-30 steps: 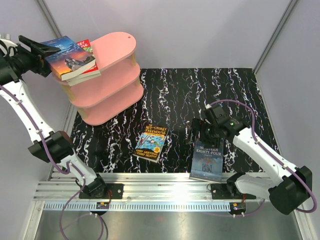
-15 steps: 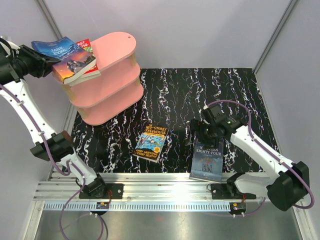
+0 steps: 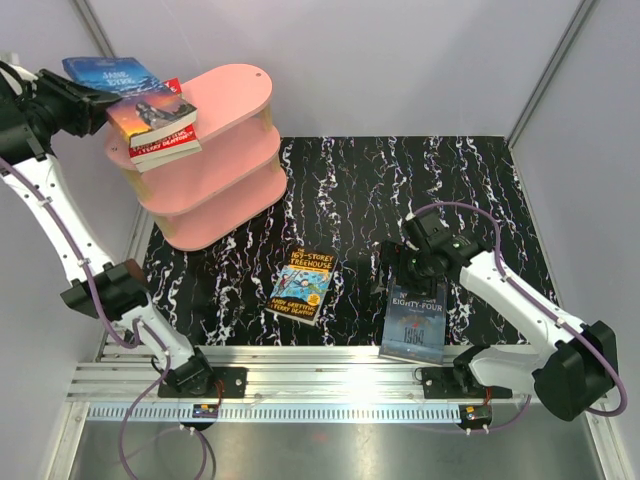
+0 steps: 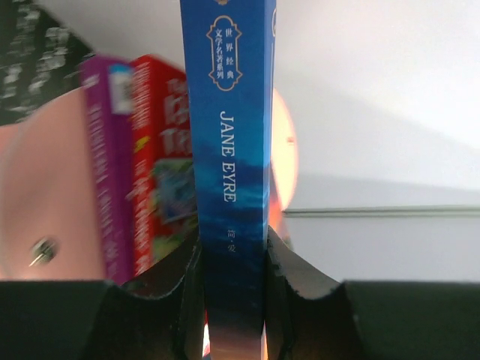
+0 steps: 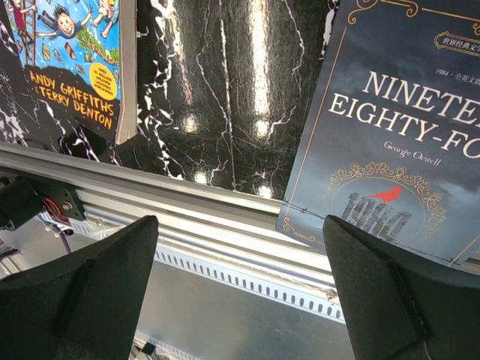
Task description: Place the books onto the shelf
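My left gripper (image 3: 92, 98) is shut on the blue "Jane Eyre" book (image 3: 108, 73), which it holds in the air at the left end of the pink shelf (image 3: 225, 140). In the left wrist view the book's spine (image 4: 229, 150) stands upright between the jaws of this gripper (image 4: 231, 292). A red book lies on a purple-spined one on the top board. The blue-yellow Treehouse book (image 3: 303, 285) lies flat mid-table. My right gripper (image 3: 415, 265) hangs open over the top edge of "Nineteen Eighty-Four" (image 3: 415, 318), nothing between its fingers.
An aluminium rail (image 3: 320, 385) runs along the near edge, under the overhanging corner of "Nineteen Eighty-Four" (image 5: 390, 135). The black marbled mat (image 3: 450, 190) covers the table. Grey walls close in the left, back and right. The shelf's lower boards hold nothing that I can see.
My left gripper closed on "Jane Eyre" and lifted it off the stack. My right gripper drifted slightly toward "Nineteen Eighty-Four".
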`<state>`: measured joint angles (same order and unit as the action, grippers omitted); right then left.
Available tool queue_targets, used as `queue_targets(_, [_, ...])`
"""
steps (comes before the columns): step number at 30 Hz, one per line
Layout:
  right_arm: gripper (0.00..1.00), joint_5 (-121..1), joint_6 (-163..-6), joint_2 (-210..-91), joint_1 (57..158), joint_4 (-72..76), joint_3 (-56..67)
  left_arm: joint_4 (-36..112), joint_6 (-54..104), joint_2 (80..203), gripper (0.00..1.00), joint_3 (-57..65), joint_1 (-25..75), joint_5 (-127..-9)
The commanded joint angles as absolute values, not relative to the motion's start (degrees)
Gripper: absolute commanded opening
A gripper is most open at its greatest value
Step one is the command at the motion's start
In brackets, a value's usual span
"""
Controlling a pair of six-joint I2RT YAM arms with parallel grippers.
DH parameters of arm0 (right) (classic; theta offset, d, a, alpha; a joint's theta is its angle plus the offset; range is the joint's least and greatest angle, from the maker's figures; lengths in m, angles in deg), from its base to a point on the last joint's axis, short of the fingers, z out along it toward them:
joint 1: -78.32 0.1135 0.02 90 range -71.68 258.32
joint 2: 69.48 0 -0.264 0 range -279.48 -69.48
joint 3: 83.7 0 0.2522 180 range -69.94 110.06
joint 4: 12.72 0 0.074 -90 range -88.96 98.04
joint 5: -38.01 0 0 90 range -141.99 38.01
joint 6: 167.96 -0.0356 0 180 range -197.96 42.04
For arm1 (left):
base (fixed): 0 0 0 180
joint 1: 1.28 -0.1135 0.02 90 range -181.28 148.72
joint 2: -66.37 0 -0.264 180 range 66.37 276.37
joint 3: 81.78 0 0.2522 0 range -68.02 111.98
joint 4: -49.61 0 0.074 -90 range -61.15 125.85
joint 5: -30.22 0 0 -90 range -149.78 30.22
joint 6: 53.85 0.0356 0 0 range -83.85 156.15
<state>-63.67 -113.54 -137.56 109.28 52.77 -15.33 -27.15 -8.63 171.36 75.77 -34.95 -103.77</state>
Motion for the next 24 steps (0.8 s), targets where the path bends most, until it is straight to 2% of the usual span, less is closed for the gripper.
queue_targets(1, [0.98,-64.47,-112.77,-138.04,109.08,51.14,-15.18,-12.4,-17.37,174.82,0.0,80.95,-32.58,-114.01])
queue_targets(3, [0.98,-64.21,-112.86,-138.04,109.08,50.88,-15.09,-12.22,-17.38,174.48,0.03,78.42,-32.22,-115.15])
queue_targets(4, [0.98,-64.29,-113.03,-138.12,109.08,50.7,-15.27,-12.57,-17.2,173.87,0.1,77.02,-32.13,-116.63])
queue_targets(7, [0.98,-64.38,-113.56,-138.04,109.08,50.0,-15.88,-18.95,-12.73,174.13,0.19,76.38,-31.34,-116.83])
queue_targets(8, [0.98,-64.47,-113.47,-138.12,109.08,49.74,-16.06,-20.47,-10.54,173.95,0.28,76.82,-31.34,-116.48])
queue_targets(9, [0.98,-64.56,-113.56,-138.3,108.99,49.73,-15.97,-22.49,-9.74,173.69,0.32,76.83,-31.6,-115.86])
queue_targets(10, [0.98,-64.64,-113.56,-138.39,109.08,49.56,-16.06,-22.94,-9.3,173.08,0.39,76.74,-31.95,-115.6])
queue_targets(11, [0.98,-64.73,-113.39,-138.74,109.08,49.65,-15.97,-23.03,-9.29,171.86,0.5,76.48,-32.48,-115.16])
queue_targets(13, [0.98,-64.82,-113.47,-138.65,109.08,49.3,-15.97,-22.25,-10.08,170.53,0.61,76.04,-33.36,-114.36])
queue_targets(14, [0.98,-65.08,-113.38,-138.65,109.08,49.29,-16.06,-21.37,-11.65,169.92,0.72,75.6,-33.8,-114.62])
queue_targets(15, [0.98,-65.09,-113.47,-138.57,109.08,49.12,-16.15,-20.06,-12.71,169.04,0.94,75.25,-34.59,-114.97])
queue_targets(16, [0.98,-65.26,-113.56,-138.48,109.08,49.03,-16.32,-18.48,-13.42,168.77,0.99,75.42,-35.03,-115.41])
queue_targets(24, [0.98,-65.35,-113.38,-136.72,109.08,48.86,-17.73,-13.82,-18.87,165.78,0.99,75.42,-40.82,-117.34])
